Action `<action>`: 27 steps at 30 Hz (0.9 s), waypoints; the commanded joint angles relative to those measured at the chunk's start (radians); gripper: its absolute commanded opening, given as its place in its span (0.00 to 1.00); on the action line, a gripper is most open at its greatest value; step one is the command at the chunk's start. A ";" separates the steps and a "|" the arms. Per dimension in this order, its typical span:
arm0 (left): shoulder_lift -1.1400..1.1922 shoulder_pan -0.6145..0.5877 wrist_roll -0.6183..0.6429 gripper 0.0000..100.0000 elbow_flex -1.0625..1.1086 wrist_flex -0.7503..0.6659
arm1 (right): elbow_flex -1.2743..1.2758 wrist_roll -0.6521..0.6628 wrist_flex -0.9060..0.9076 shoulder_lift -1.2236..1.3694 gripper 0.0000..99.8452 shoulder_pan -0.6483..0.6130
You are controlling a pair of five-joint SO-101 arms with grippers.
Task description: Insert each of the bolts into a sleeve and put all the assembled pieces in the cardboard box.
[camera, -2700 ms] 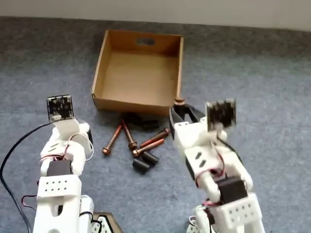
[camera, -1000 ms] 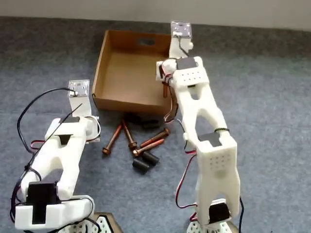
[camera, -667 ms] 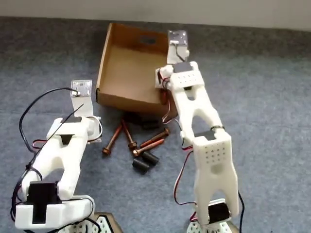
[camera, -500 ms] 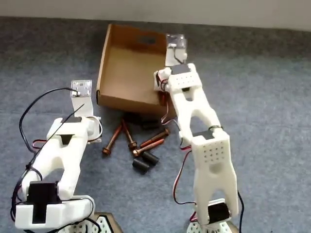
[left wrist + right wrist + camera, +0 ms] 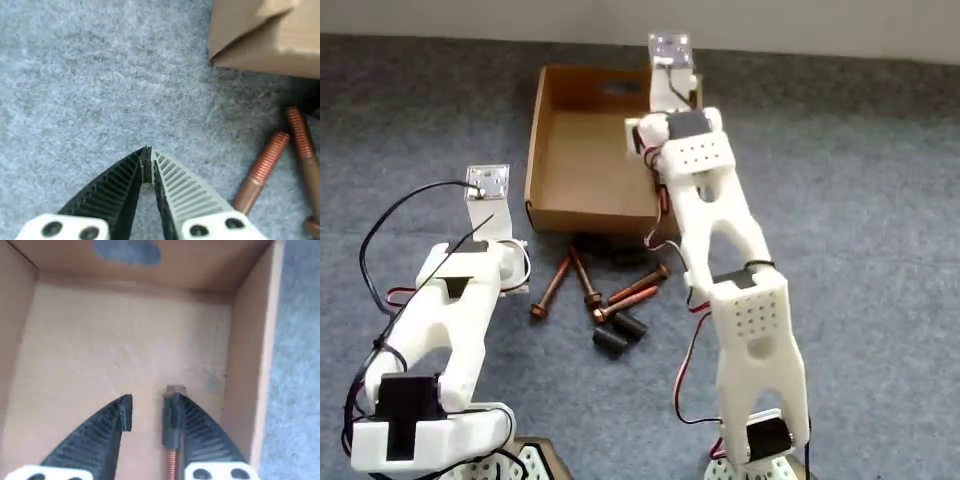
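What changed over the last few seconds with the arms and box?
The right gripper carried the sleeved bolt forward over the cardboard box and is now open, the bolt against one finger. The box shifted slightly right. The left gripper, shut, moved down beside the box's near corner. Loose bolts and sleeves stayed put.

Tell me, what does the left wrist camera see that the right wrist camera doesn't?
Left wrist only: the left pincer, closed above the carpet, and two loose bolts lying on it outside the cardboard box, seen here as an outer corner. Right wrist only: the right pincer, open over the box's inside floor, with another bolt against one finger. Both: the cardboard box and the grey carpet.
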 commanded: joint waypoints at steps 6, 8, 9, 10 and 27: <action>0.001 0.018 -0.011 0.02 -0.035 0.003 | -0.278 0.017 0.145 -0.022 0.03 0.085; 0.001 0.018 -0.011 0.02 -0.035 0.003 | -0.277 0.017 0.150 -0.019 0.01 0.128; 0.001 0.018 -0.011 0.02 -0.035 0.003 | -0.275 0.015 0.153 -0.019 0.02 0.148; 0.001 0.018 -0.011 0.02 -0.035 0.003 | -0.266 0.015 0.156 -0.019 0.01 0.168; 0.001 0.016 -0.011 0.02 -0.035 0.003 | -0.076 0.015 0.105 0.160 0.01 0.153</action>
